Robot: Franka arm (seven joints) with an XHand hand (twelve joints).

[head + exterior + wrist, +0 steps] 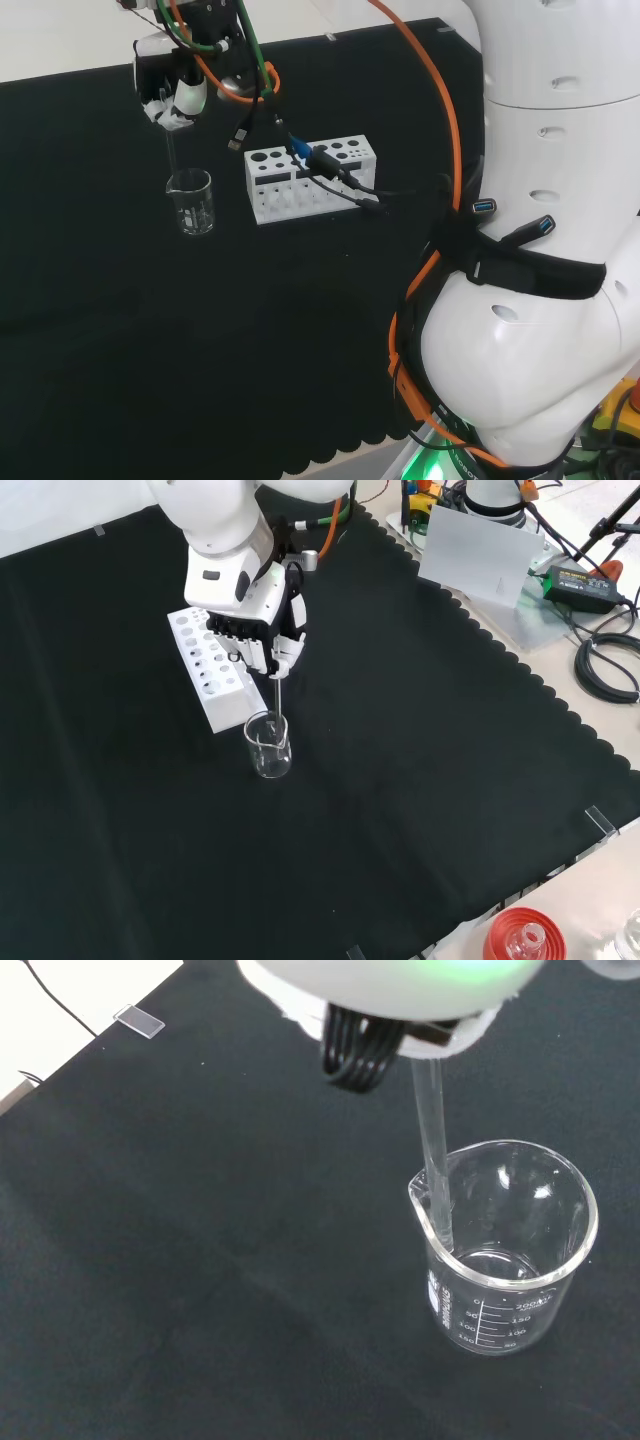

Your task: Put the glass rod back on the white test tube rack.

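Observation:
The hand [172, 100] [262, 638] hangs above a clear glass beaker [190, 202] [268, 746] [505, 1248], its fingers curled round the top of a thin glass rod [171, 153] [277, 697] [432, 1150]. The rod stands nearly upright with its lower end inside the beaker, near the spout. The white test tube rack [308, 178] [210, 666] with several round holes stands beside the beaker, to its right in the head view and up-left of it in the front view.
Orange, green and black cables [330, 175] trail from the arm over the rack in the head view. The cloth's scalloped edge [520, 670] runs along the right of the front view. A red ribbed ring [520, 938] sits at the front view's bottom edge.

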